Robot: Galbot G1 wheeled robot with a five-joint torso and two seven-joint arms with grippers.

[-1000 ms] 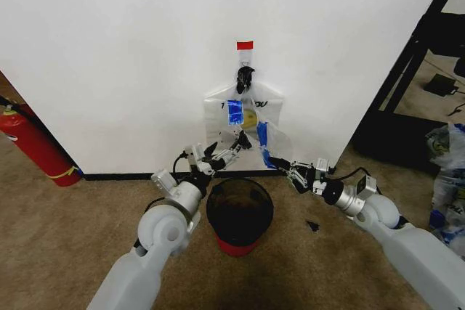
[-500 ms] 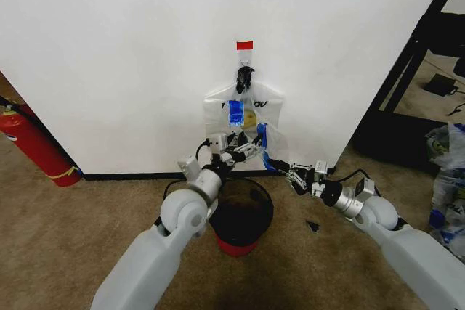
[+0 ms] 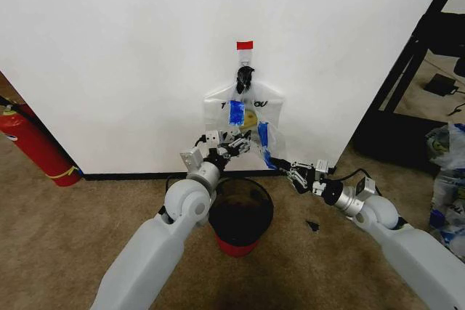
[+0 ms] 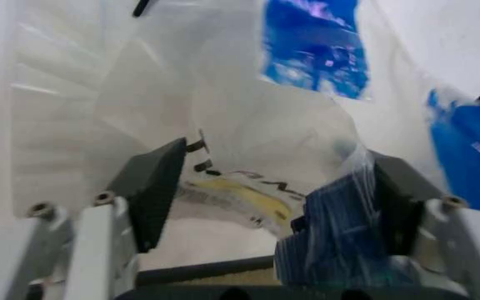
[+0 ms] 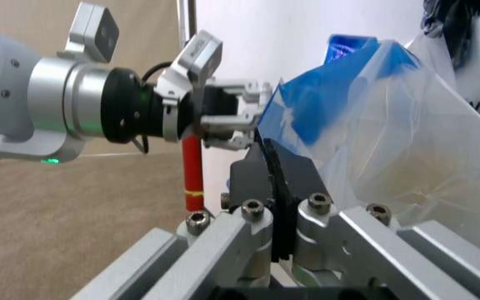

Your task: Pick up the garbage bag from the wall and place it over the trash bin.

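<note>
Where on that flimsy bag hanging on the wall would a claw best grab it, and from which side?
Probably the garbage bag's loose bottom corners, approached from the front and below. It hangs flat against the wall from a hook, so only its lower edges stand free. The right gripper is shut on the lower right corner; the left gripper is open at the lower left edge.

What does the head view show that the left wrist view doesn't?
Head view alone: the hook's red tape, the bin below, an extinguisher, and the right end effector shut on the bag's lower corner. Left wrist alone: the left end effector's open fingers with bag film between them. Both: the wall, the bag and its blue print.
</note>
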